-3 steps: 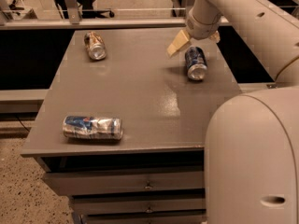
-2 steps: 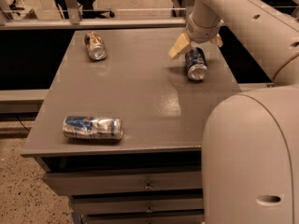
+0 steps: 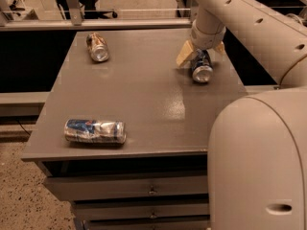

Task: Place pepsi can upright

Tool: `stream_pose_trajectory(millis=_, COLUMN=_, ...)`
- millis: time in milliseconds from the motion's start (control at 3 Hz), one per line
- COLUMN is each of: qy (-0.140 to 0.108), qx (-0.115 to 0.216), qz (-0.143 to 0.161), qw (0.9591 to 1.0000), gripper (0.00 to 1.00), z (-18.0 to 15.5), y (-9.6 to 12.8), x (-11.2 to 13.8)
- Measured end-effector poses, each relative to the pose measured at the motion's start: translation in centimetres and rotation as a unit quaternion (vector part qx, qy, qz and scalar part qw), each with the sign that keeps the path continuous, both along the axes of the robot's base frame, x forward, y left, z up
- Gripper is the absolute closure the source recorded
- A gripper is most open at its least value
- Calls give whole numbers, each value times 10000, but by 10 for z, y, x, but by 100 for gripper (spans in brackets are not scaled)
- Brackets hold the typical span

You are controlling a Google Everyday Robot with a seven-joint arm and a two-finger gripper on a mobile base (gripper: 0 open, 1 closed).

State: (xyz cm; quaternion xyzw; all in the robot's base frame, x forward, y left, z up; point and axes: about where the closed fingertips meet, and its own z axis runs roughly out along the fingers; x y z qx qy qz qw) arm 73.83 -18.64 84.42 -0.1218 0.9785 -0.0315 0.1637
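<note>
Gripper (image 3: 201, 53): tan, far right of worktop (image 3: 144, 95), over pepsi can (image 3: 202, 68). Pepsi can dark blue, silver top. Worktop grey. Dented can (image 3: 95, 131) blue-silver. Far can (image 3: 98, 47) brown-orange, silver.

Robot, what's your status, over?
Gripper open, straddling pepsi can, far right of table. Can lying down, not upright. Dented can, brown can well clear.

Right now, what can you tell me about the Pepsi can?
The pepsi can is dark blue and smooth. It looks like metal, and its silver top faces the camera. It isn't upright: it is tipped over on the far right side of the table. The claw sits over its back end, at the arm's tip.
</note>
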Motion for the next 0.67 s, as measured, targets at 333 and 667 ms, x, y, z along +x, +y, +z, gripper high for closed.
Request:
stream_pose_trajectory(millis=333, qy=-70, qx=96, qz=76, qw=9999, gripper=41, z=-2, y=3, x=1)
stream_pose_trajectory(millis=667, qy=-281, qx=241, qz=318, qw=9988, gripper=65, z=9, y=9, x=3)
